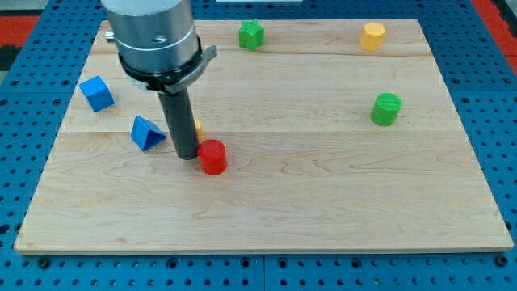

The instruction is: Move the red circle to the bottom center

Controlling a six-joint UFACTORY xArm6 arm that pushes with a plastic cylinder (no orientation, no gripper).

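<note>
Nearest to the camera we see the pale wooden surface (266,218), made of long planks with fine grain and visible seams running across the view; it rests on a blue perforated base (493,97). Closest of the blocks to the view's bottom edge is the red circle (213,157), a short matte cylinder with a flat top, sitting left of centre and about midway up the board. Our tip (187,155), the lower end of a straight dark rod under a broad grey metal housing (153,36), stands just beside the red circle on its left, apparently touching it. We carry no fingers, so there is no grasp to tell of. Behind the rod a small orange block (198,128) peeks out, mostly hidden, so we cannot tell its shape. Left of the rod lies a blue triangle (146,132), a wedge with sharp edges, and farther toward the view's upper left a blue cube (96,93), slightly turned. Near the view's top edge sits a green block (251,35) with a ridged outline, and to the view's upper right a yellow block (372,36), roughly hexagonal. At the view's right, well apart from the others, stands a green cylinder (386,109) with faintly ribbed sides.
</note>
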